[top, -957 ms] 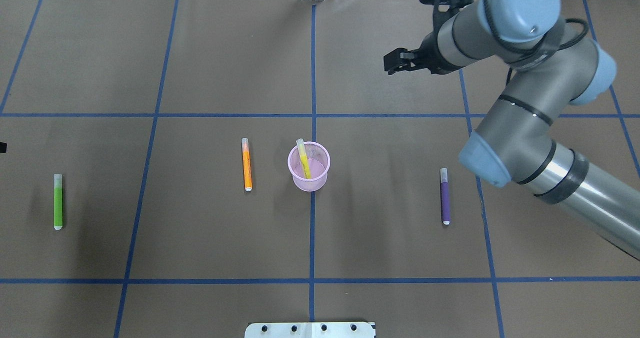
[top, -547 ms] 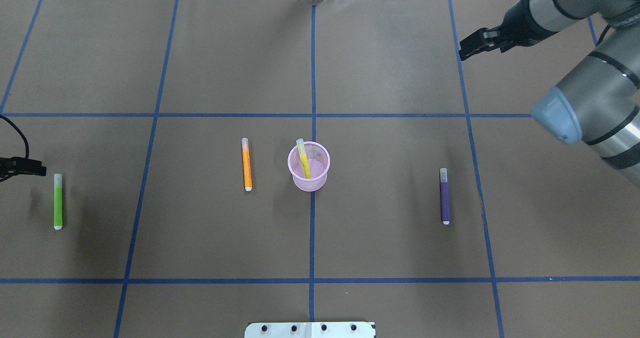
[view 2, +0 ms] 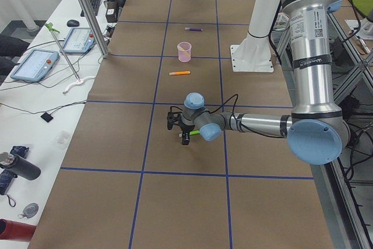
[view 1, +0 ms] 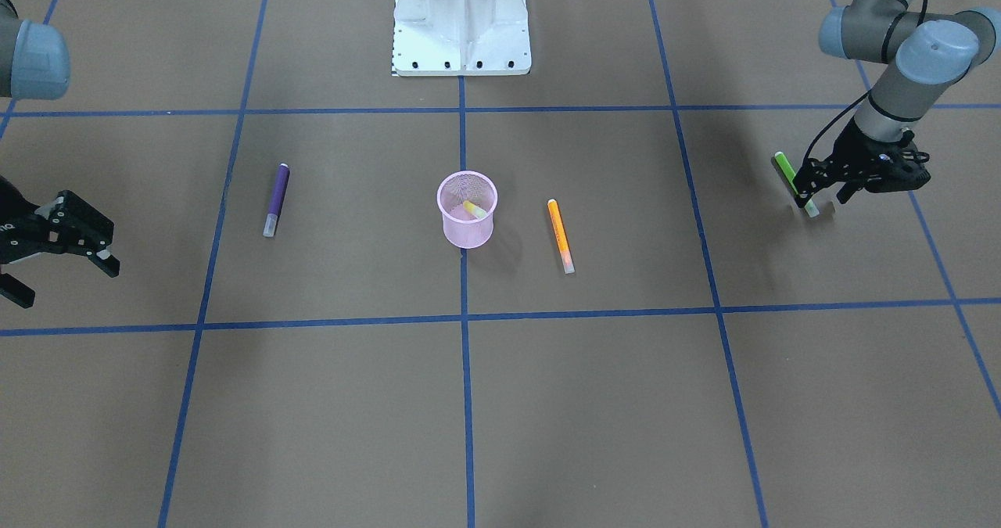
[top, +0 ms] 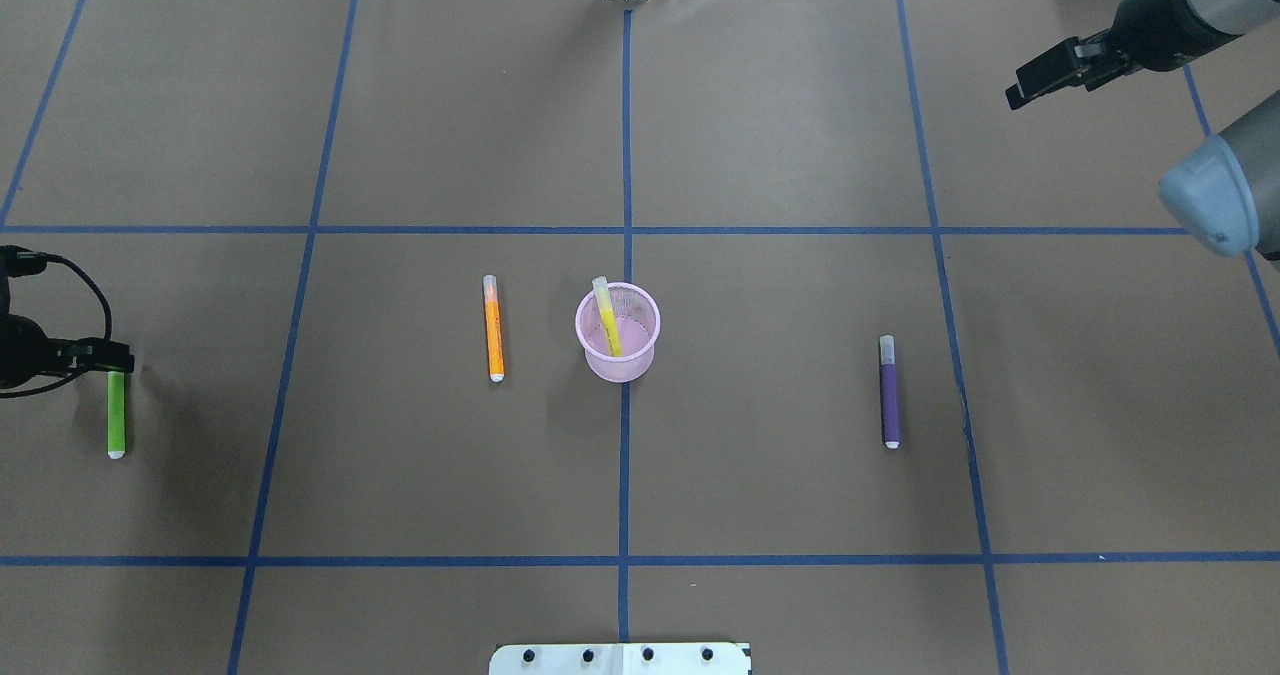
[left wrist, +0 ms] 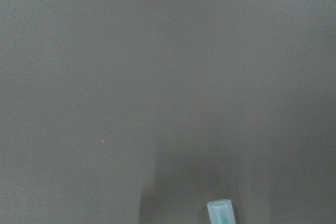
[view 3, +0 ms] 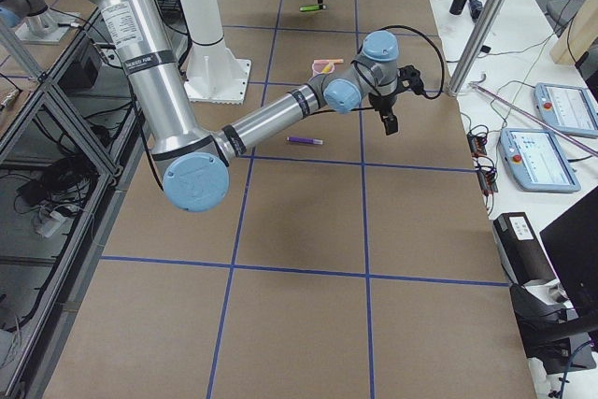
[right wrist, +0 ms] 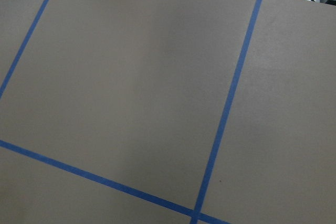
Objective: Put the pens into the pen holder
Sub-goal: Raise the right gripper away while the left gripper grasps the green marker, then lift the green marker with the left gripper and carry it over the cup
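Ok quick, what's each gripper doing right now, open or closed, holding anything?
Left gripper: open, down at the cap end of the green pen, not clamped on it.
Right gripper: open, holding nothing.

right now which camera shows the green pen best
Overhead exterior: most of the green pen lies in plain sight, only its cap end under the left gripper. Front-facing shows it partly behind that gripper; both side views show it small; the left wrist shows just the cap tip; the right wrist, nothing.
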You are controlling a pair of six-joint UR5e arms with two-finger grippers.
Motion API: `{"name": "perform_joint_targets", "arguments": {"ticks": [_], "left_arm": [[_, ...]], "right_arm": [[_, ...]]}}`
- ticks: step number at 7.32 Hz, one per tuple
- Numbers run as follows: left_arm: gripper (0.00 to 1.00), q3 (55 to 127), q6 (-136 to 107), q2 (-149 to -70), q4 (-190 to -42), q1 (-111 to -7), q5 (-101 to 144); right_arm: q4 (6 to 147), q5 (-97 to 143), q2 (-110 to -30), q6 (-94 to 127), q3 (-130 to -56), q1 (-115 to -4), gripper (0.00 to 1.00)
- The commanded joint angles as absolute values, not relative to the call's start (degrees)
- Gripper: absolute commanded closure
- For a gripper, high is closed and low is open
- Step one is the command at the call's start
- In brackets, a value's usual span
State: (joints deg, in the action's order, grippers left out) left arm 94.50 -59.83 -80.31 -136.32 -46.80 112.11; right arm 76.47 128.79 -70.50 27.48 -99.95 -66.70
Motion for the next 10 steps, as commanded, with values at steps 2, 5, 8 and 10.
{"name": "perform_joint_targets", "arguments": {"ticks": [2, 5, 8, 10], "left_arm": [[0.62, 94.66, -60.03, -80.33, -136.32, -45.97, 111.8], [1.0, 95.1, -59.77, -80.33, -136.23, -45.88, 111.8], [1.0, 102.0, -57.85, -80.16, -136.32, -46.4, 111.8], [1.0, 108.96, -57.39, -84.08, -136.49, -46.67, 105.43]], "right_arm": [[76.46, 128.67, -70.66, 27.33, -99.93, -66.8, 0.0], [76.46, 128.67, -70.66, 27.33, -99.93, -66.8, 0.0], [76.46, 128.67, -71.01, 27.33, -99.93, -66.8, 0.0], [76.11, 128.41, -72.07, 27.33, -100.02, -66.8, 0.0]]}}
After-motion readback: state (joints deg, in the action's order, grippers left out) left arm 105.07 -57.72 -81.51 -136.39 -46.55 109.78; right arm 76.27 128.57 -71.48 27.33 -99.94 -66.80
